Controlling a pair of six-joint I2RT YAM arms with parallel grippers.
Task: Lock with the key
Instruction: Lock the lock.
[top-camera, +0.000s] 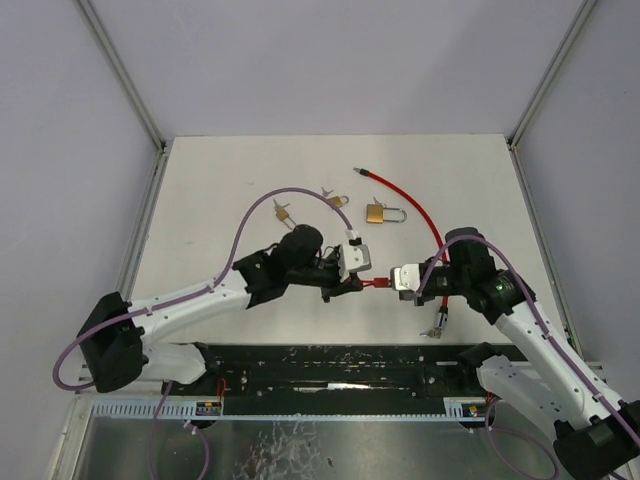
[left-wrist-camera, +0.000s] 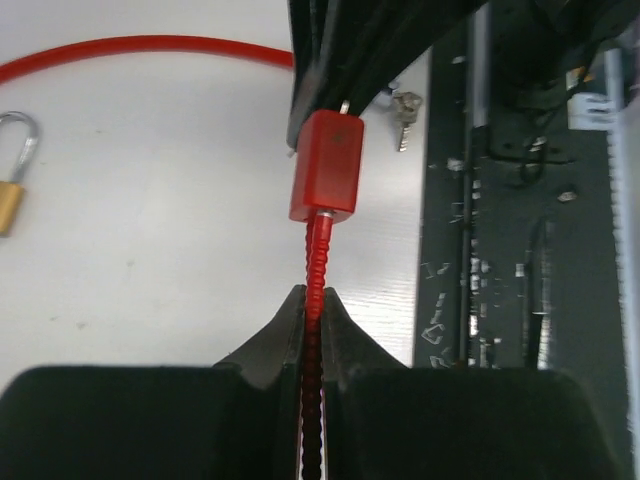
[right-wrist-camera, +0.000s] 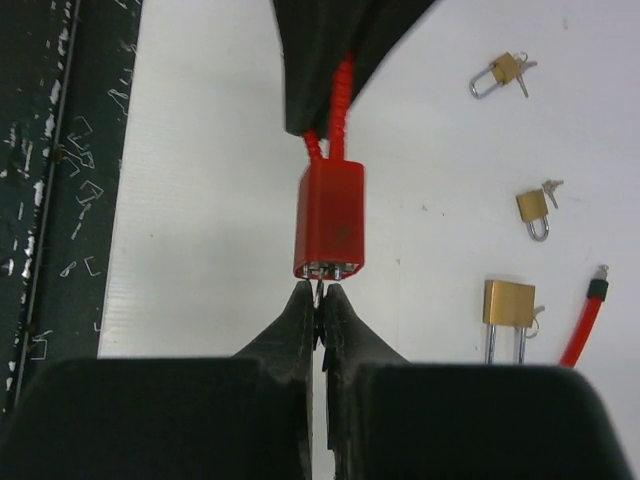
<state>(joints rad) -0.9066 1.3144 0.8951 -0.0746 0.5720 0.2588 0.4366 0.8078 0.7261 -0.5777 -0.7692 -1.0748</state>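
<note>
Left gripper (left-wrist-camera: 315, 305): pinched tight on the ribbed red cable (left-wrist-camera: 317, 255) just behind the red lock body (left-wrist-camera: 325, 165), holding it off the table (top-camera: 220, 200) between your arms. Right gripper (right-wrist-camera: 320, 297): clamped narrow on the key (right-wrist-camera: 319, 288), apparently seated in the body's end. Left likely braces the lock against your twist.

White-black arms (top-camera: 190, 297), looping purple cables (top-camera: 245, 216)
</note>
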